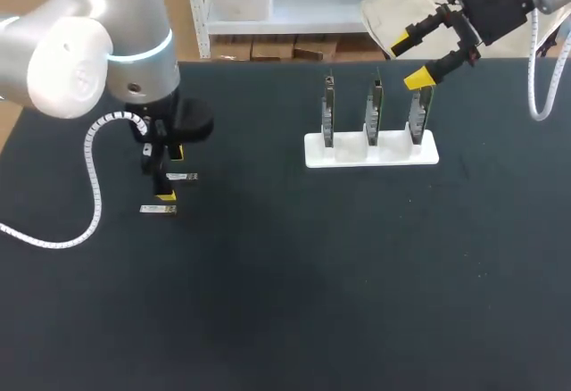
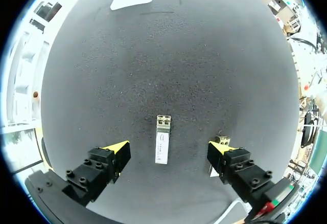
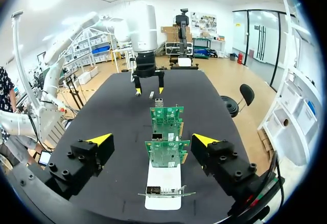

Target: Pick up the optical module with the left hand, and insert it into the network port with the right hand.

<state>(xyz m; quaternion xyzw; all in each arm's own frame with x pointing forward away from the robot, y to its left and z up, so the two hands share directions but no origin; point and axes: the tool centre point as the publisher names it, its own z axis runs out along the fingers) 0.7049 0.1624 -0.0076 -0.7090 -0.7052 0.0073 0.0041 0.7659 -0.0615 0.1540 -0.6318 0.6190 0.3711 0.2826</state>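
Pickup was not yet made, judging by the head view. The left claw hung spread over the optical module, which lay flat on the worktop toward its left edge, with a second module just beside it. The right claw, also spread and empty, hovered above the white stand of three upright circuit boards near the far edge.

In the left wrist view the optical module was a slim silver bar with a pale label and a paired socket at its far end. It lay within the claw's spread, touching neither side.

In the right wrist view the boards stood ahead of the spread claw, and their metal network ports were in plain sight. Grasp, handover and insertion were all left to do.
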